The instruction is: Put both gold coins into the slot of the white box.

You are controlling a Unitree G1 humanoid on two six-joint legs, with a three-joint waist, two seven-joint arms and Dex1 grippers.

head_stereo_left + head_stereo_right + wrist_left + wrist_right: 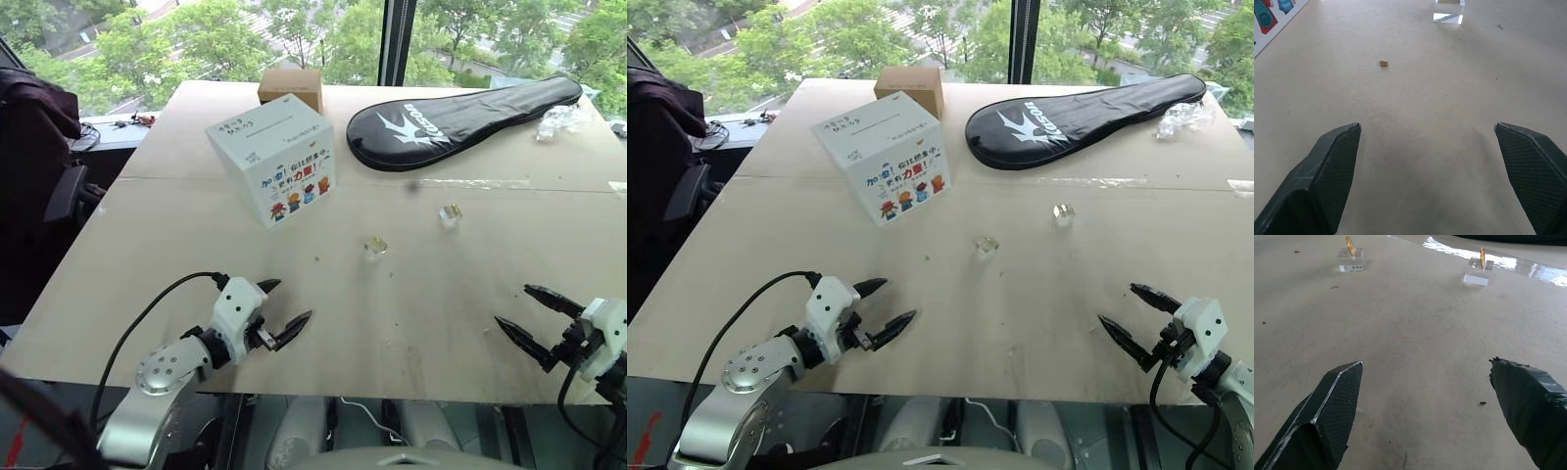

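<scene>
Jaws of your left gripper [279, 315] and right gripper [524, 313] gape, empty. Both gold coins [1350, 245] [1482, 257] stand edgewise on clear stands mid-table, apart from the white box [273, 157]; thin, probably slippery: pinch the faces.

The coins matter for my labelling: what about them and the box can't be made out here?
- Coins: edge-on in the right wrist view, faces unreadable; tiny in the head views.
- White box: cut off by the left wrist view's edge.
- Slot: too thin to judge its width.
</scene>
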